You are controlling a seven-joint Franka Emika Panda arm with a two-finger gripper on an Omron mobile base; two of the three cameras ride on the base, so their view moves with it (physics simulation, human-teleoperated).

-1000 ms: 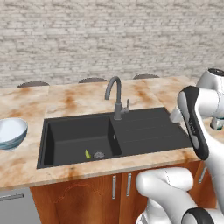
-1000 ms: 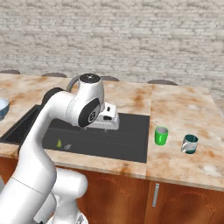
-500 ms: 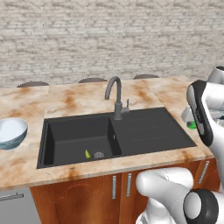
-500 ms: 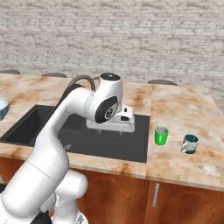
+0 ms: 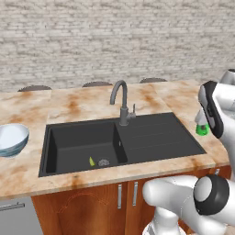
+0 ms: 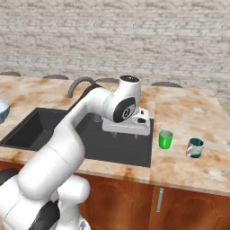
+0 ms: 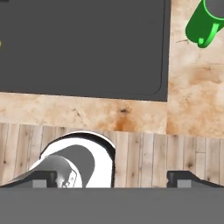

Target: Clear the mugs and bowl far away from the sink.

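Hand: the hand (image 7: 112,177) hangs over the drainboard end of the sink, near its right edge, pointing down; its fingertips (image 7: 40,178) stand wide apart, spread open with nothing between them.
Arm: white, bent over the sink from the base; its wrist block sits above the drainboard in the right base view.
Sink: the sink (image 5: 92,147) is black, set in the tabletop (image 6: 188,108), basin to the left and flat drainboard (image 6: 121,143) to the right.
Faucet: the grey faucet (image 5: 120,101) stands upright behind the sink's middle.
Green mug: the green mug (image 6: 165,139) stands upright on the tabletop just right of the sink's right edge; from the hand it shows at top right, handle toward the camera (image 7: 203,26).
Grey mug: the grey mug (image 6: 195,148) with teal inside stands upright to the right of the green one, apart from it.
Bowl: the bowl (image 5: 12,139) sits on the tabletop left of the sink, near but not touching it.
Basin: a small yellow-green scrap (image 5: 91,161) lies beside the drain.
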